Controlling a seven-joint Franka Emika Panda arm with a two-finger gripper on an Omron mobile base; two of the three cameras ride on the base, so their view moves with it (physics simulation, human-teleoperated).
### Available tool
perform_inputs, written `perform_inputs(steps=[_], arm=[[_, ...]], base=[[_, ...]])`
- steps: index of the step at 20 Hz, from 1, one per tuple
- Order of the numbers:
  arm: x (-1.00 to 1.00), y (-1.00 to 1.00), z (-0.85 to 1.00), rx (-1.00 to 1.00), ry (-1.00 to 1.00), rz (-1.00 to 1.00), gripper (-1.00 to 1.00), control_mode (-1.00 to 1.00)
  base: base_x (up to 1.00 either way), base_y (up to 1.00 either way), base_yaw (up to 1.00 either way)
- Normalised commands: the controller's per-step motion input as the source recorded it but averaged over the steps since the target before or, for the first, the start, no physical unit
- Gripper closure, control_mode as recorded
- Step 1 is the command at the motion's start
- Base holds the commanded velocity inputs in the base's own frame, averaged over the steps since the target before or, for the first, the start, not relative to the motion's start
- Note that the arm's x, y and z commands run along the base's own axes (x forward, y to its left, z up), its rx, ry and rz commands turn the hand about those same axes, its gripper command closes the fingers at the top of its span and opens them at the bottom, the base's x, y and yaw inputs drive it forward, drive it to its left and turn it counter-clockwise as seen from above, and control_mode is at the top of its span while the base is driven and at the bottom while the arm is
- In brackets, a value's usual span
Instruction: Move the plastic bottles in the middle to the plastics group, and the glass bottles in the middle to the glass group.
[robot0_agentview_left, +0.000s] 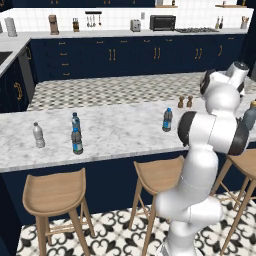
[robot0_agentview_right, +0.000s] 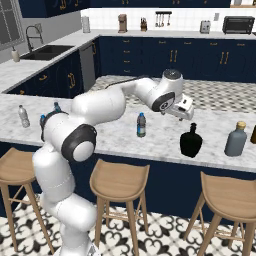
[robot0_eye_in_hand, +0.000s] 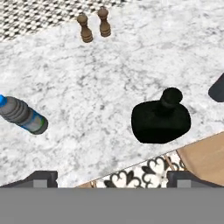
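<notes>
Wooden stools (robot0_agentview_right: 119, 181) stand closest to the cameras, lined up along the near edge of the marble bench (robot0_agentview_left: 120, 135). Above that bench the gripper (robot0_agentview_right: 184, 110) hangs with its jaws spread wide and nothing between them; in the hand view its two dark fingertips (robot0_eye_in_hand: 41, 178) sit far apart at the bottom corners. Just below it, toward 5 o'clock in the right base view, the squat black bottle (robot0_agentview_right: 191, 141) stands upright near the bench's front edge, untouched. At 9 o'clock from the black bottle stands a water bottle (robot0_agentview_right: 141, 125) with a blue cap, well apart from it. At 3 o'clock from the black bottle is the tall grey bottle (robot0_agentview_right: 236, 139) with an orange top, near but not touching. Two small brown shakers (robot0_eye_in_hand: 94, 25) stand side by side farther back on the bench, at 11 o'clock from the black bottle in the hand view. Far off at the bench's left end, in the left base view, a second water bottle (robot0_agentview_left: 77, 141) stands just in front of a teal-tinted bottle (robot0_agentview_left: 75, 121), with a pale bottle with a white cap (robot0_agentview_left: 38, 135) at their 9 o'clock.
</notes>
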Motion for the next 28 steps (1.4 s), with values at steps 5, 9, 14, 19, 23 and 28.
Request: perform_inputs(steps=[5, 9, 14, 19, 23, 28], arm=[[0.09, 0.91, 0.08, 0.00, 0.06, 0.13, -1.00, -1.00], [0.08, 0.53, 0.01, 0.00, 0.15, 0.15, -1.00, -1.00], [0.47, 0.27, 0.02, 0.00, 0.15, 0.08, -1.00, -1.00], [0.45, 0.31, 0.03, 0.01, 0.12, 0.03, -1.00, -1.00], [0.23, 0.23, 0.00, 0.01, 0.02, 0.01, -1.00, -1.00], [0.36, 0.33, -0.06, 0.00, 0.01, 0.00, -1.00, -1.00]], base=[[0.00, 0.00, 0.00], [0.00, 0.00, 0.00], [0.00, 0.00, 0.00], [0.00, 0.00, 0.00], [0.00, 0.00, 0.00], [0.00, 0.00, 0.00]])
